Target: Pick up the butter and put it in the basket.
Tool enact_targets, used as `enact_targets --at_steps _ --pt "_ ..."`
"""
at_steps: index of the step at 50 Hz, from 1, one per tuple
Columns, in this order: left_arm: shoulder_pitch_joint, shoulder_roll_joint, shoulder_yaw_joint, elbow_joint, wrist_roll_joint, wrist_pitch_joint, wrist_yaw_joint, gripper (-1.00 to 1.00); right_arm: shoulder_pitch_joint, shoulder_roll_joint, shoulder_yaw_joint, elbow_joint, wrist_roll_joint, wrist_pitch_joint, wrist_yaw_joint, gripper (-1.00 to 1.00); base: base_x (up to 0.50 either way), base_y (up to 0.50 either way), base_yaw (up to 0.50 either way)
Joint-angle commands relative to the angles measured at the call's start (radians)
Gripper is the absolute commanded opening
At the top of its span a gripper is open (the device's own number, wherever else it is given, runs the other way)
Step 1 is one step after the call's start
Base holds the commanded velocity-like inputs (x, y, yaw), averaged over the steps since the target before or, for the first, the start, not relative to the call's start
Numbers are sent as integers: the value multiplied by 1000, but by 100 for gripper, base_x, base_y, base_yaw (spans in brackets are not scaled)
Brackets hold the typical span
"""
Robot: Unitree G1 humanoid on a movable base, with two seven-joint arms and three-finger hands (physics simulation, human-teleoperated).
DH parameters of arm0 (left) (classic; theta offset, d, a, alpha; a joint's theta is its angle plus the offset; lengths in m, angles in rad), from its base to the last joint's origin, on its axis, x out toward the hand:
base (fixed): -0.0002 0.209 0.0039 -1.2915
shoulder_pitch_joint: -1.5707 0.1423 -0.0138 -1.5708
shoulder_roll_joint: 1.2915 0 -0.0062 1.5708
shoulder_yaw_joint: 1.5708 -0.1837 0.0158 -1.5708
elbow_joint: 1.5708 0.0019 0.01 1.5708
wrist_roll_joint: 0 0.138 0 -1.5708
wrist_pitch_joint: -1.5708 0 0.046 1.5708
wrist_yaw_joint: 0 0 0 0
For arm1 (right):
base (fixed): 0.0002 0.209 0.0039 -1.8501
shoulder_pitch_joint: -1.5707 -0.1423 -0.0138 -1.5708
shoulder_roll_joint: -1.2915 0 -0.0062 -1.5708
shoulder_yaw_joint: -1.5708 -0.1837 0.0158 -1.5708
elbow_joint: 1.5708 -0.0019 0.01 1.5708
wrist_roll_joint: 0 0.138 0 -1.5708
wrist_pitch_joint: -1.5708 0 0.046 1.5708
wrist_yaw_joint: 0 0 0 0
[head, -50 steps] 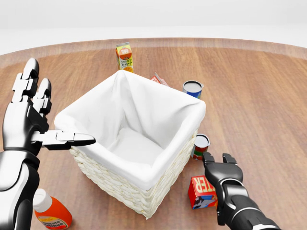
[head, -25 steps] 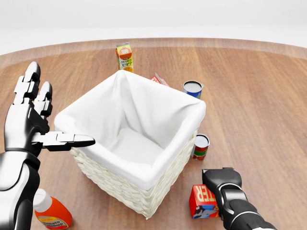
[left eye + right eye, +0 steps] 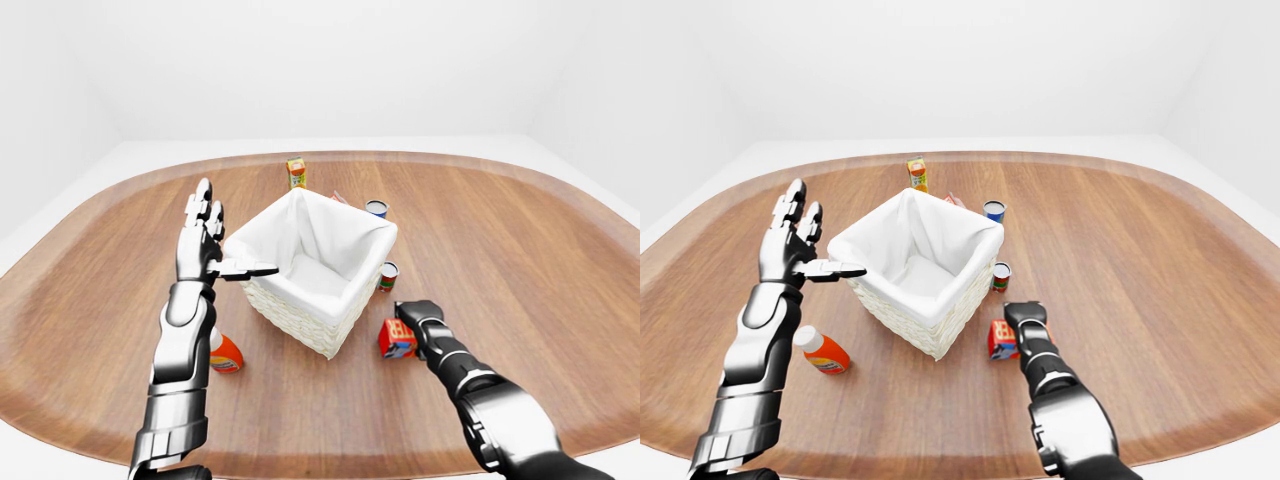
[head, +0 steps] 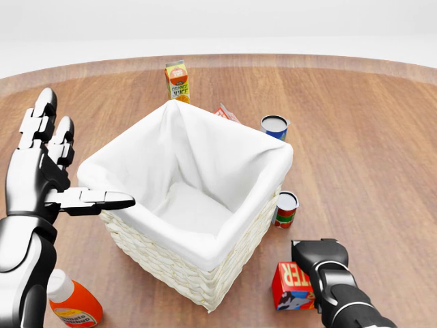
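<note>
My right hand (image 4: 318,258) has dropped against the butter (image 4: 292,286), grip unclear; left hand (image 4: 42,179) hangs wide beside the basket (image 4: 171,263).

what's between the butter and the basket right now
Nothing visible on the wood between them. The butter sits beside the basket's near wall, with the right hand against it; only that raised wicker wall must be cleared.

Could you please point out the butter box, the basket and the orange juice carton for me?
butter box (image 4: 292,285): head view, red side face.
basket (image 4: 164,256): head view, woven outer wall.
orange juice carton (image 4: 177,82): head view, printed face.
</note>
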Motion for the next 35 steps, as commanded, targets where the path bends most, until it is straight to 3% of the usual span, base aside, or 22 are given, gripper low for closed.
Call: enact_targets --at_steps 1,16,35 --pt "6 2 4 -6 -5 0 -1 100 -9 -30 6 -39 19 0 6 -100 0 0 0" --pt "20 4 10 -28 -12 0 -3 100 -10 -75 0 -149 16 0 85 -100 0 0 0" --pt "23 7 16 -40 -19 0 -4 100 71 -122 -66 -522 -121 0 344 -100 0 0 0"
